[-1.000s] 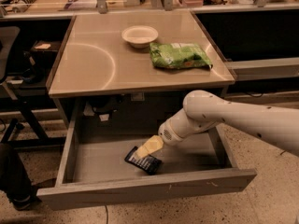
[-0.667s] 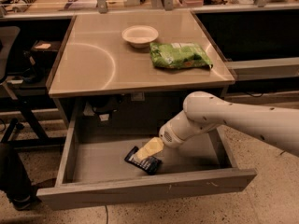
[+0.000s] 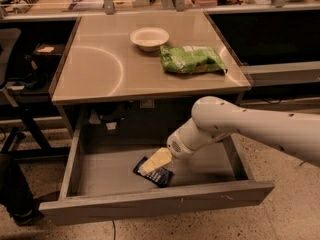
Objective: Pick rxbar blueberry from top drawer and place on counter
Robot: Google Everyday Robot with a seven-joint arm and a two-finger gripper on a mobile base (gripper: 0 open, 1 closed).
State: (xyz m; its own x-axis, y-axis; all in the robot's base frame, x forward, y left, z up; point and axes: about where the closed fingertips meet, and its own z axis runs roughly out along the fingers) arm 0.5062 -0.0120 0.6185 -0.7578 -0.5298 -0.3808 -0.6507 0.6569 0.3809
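Pale yellow against grey metal: the gripper (image 3: pixel 157 160) sits low inside the top drawer (image 3: pixel 107 171), at the end of the white arm (image 3: pixel 240 126) that reaches in from the right over the drawer's side wall. Its tip overlaps the upper-left part of the rxbar blueberry (image 3: pixel 160 176). The bar's dark navy wrapper lies flat and skewed on the drawer floor near the middle, just behind the front panel. Against the views of the past second, next to nothing differs. The gripper has shifted slightly left over the bar, the bar keeps its angle on the floor, and the arm's bend stays at the same height below the counter (image 3: pixel 100 69) edge. Reading: the reach-in appears unfinished and the arm is still moving into position over the bar, most likely just before the grasp step itself. Whether the gripper is closed on the wrapper or only resting over it cannot be told from this angle. The bar shows no sign of being lifted, so the pick is not yet confirmed and the placing half is untouched. The counter above carries a white bowl (image 3: pixel 149 37) and a green chip bag (image 3: pixel 192 59) toward the back and right, with bare tabletop showing left of them and in front. Likely needs next: a firm hold, a rise out of the drawer, then a move up and over the front edge. Risk noted: a thin, flat wrapper on smooth metal may skid or slip free during the lift.
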